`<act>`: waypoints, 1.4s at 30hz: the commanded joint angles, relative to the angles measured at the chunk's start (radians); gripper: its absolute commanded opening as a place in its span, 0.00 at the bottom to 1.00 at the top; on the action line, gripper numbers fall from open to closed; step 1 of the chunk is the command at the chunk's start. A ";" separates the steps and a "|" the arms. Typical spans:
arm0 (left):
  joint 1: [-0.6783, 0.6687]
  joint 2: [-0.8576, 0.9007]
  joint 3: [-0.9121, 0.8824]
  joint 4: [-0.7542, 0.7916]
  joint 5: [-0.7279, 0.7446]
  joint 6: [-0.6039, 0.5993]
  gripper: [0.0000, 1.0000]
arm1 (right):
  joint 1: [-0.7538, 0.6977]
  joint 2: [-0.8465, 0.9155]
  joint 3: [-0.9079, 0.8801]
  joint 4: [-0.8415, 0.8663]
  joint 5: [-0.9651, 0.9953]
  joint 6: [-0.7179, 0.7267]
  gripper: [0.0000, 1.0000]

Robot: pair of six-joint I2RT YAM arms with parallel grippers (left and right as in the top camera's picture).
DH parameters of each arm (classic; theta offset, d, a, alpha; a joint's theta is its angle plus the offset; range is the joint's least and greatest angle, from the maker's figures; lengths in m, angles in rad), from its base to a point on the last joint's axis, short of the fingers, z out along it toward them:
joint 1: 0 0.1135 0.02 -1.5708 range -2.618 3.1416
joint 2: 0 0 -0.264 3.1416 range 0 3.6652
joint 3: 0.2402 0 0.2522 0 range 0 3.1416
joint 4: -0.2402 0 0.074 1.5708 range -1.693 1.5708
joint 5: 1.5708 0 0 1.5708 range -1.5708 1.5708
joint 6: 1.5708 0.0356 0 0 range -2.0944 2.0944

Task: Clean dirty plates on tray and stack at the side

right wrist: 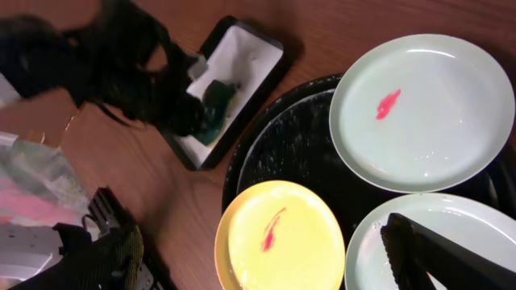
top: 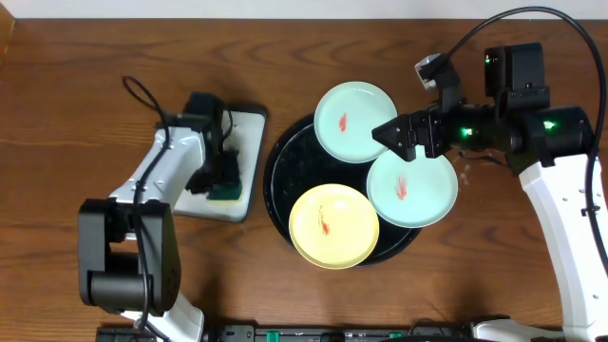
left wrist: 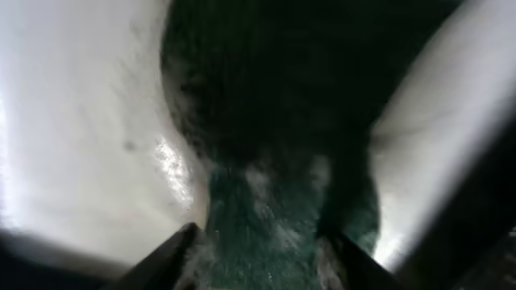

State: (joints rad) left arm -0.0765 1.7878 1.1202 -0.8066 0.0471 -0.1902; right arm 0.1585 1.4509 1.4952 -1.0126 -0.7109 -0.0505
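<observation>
Overhead: three plates [top: 354,121], each red-smeared, on tray [top: 283,166]; left claw [left wrist: 256,254] pinches sponge [left wrist: 266,169]; right claw [top: 388,133] open, empty.

Smeared mint plates [top: 354,121] and yellow plate [top: 333,225] lie on black tray [top: 293,171].

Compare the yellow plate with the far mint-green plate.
Smear: thin curved streak on the yellow plate, short blob on the far mint-green plate. Place: yellow plate at the near edge of the black tray, mint-green plate at the far edge. Both round, flat, red-smeared, overhanging the rim.
</observation>
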 commanded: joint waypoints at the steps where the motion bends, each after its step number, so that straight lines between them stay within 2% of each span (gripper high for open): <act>1: 0.002 0.010 -0.100 0.077 -0.006 -0.055 0.51 | 0.007 -0.007 0.021 0.002 -0.019 0.013 0.94; 3: 0.002 0.010 -0.147 0.146 -0.006 -0.055 0.51 | 0.007 -0.007 0.021 0.003 -0.019 0.013 0.94; 4: 0.002 0.010 -0.163 0.170 -0.006 -0.055 0.47 | 0.007 -0.007 0.021 0.003 -0.019 0.013 0.94; 6: 0.002 0.010 -0.169 0.181 -0.006 -0.054 0.25 | 0.007 -0.007 0.021 0.002 -0.019 0.013 0.94; 8: 0.002 0.007 -0.155 0.177 -0.006 -0.054 0.10 | 0.007 -0.007 0.021 0.002 -0.019 0.013 0.94; 9: 0.002 0.006 -0.143 0.171 -0.006 -0.054 0.08 | 0.007 -0.007 0.021 0.002 -0.019 0.013 0.94; 16: 0.002 -0.036 0.019 0.026 -0.011 -0.032 0.07 | 0.007 -0.007 0.021 0.002 -0.019 0.012 0.94; 17: 0.002 -0.044 0.039 0.012 -0.013 -0.029 0.08 | 0.007 -0.007 0.021 0.002 -0.019 0.012 0.94; 19: 0.002 -0.063 0.065 -0.003 -0.013 -0.029 0.17 | 0.007 -0.007 0.021 0.002 -0.019 0.012 0.94; 22: 0.002 -0.086 0.069 -0.004 -0.014 -0.028 0.43 | 0.007 -0.007 0.021 0.003 -0.019 0.012 0.94; 25: 0.002 -0.085 0.068 -0.016 -0.014 -0.028 0.58 | 0.007 -0.007 0.021 0.002 -0.019 0.012 0.94; 28: 0.003 -0.082 0.068 -0.014 -0.014 -0.028 0.61 | 0.007 -0.007 0.021 0.003 -0.019 0.012 0.94; 33: 0.002 -0.080 0.067 0.090 -0.014 -0.028 0.62 | 0.007 -0.007 0.021 0.009 -0.019 0.012 0.94; 42: 0.002 0.018 0.045 0.203 -0.135 -0.016 0.58 | 0.007 -0.007 0.021 0.003 -0.019 0.012 0.95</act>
State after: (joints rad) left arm -0.0792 1.7504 1.1732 -0.6098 -0.0307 -0.2283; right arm 0.1581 1.4509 1.4956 -1.0088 -0.7109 -0.0505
